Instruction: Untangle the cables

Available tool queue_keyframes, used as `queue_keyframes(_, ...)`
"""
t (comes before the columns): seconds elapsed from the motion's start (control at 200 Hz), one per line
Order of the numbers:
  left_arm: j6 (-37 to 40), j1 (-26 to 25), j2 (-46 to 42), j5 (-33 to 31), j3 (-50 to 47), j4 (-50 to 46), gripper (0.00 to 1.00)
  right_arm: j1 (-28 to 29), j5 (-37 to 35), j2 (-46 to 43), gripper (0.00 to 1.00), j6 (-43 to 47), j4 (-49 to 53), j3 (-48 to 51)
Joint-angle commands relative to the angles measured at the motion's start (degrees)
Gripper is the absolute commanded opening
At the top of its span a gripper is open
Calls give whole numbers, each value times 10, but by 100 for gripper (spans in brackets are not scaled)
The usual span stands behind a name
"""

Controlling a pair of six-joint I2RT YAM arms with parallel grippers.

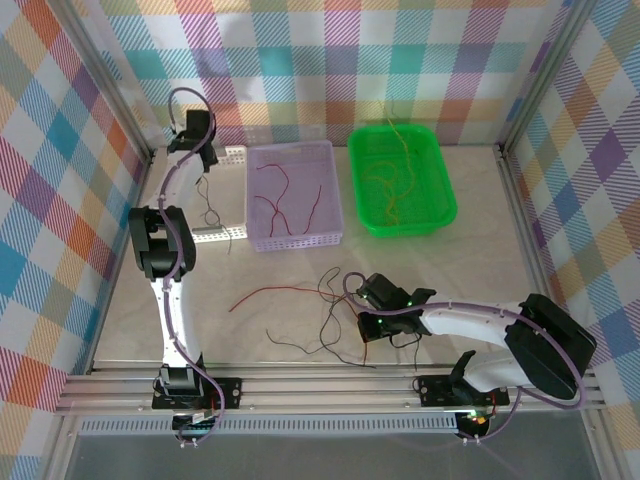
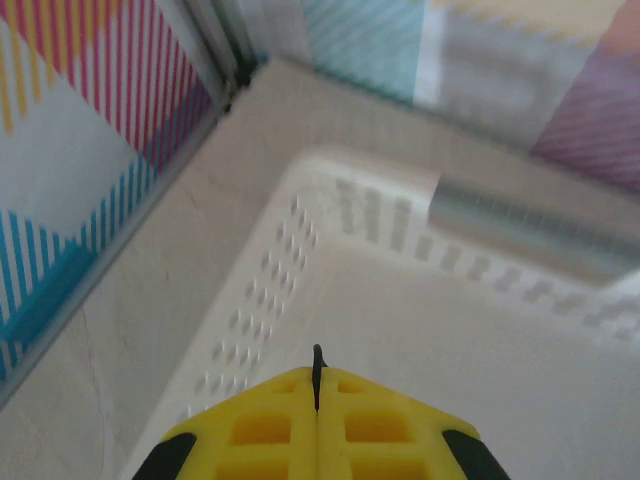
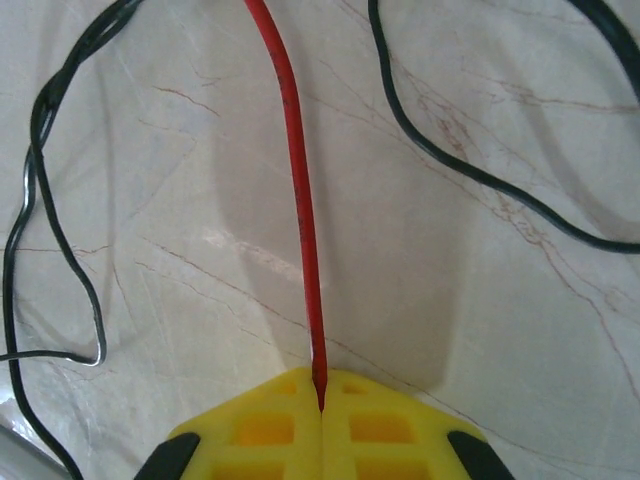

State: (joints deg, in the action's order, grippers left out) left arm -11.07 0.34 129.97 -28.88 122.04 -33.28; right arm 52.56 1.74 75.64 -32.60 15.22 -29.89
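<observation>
Gripping 1 red cable (image 3: 300, 200) partway along, the right gripper (image 3: 320, 385) has both jaws pressed together, low over the table (image 3: 200, 130). Loose black cables (image 3: 60, 200) lie to either side. The left gripper (image 2: 318, 390) is clamped tight on a thin black cable (image 2: 318, 358) above a white basket (image 2: 300, 230). Red cables (image 1: 283, 190) lie in the lilac basket (image 1: 292, 243), and orange-yellow cables (image 1: 392, 185) lie in the green basket (image 1: 440, 215).

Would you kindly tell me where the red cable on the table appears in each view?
Top external: the red cable lies lower centre, running left from the right hand.
Right wrist: it runs from top centre down into the shut hand.
Shared landmark: the right hand pinching it.
</observation>
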Motion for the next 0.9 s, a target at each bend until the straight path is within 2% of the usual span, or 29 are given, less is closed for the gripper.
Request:
queue_keyframes(0.0,-12,5,8,-22,57,-20,0,11,-22,-9,0,-5,-59,21)
queue_keyframes(0.195,-16,5,12,-5,43,-9,1,12,-83,-150,0,9,25,1)
queue_keyframes(0.38,-26,5,-6,3,-54,33,6,11,-98,-235,0,36,98,-58)
queue_keyframes(0.42,-28,5,-11,2,-69,40,9,11,-100,-246,0,41,113,-76)
queue_keyframes(0.545,-31,5,-10,22,-78,29,32,11,-99,-262,0,65,151,-145)
queue_keyframes(0.645,-44,5,-22,43,-91,22,39,11,-96,-258,0,91,171,-207)
queue_keyframes(0.78,-68,3,-61,65,-117,14,57,11,-106,-232,0,138,187,-295)
queue_keyframes(0.895,-101,3,-112,87,-150,10,68,11,-123,-195,0,177,206,-374)
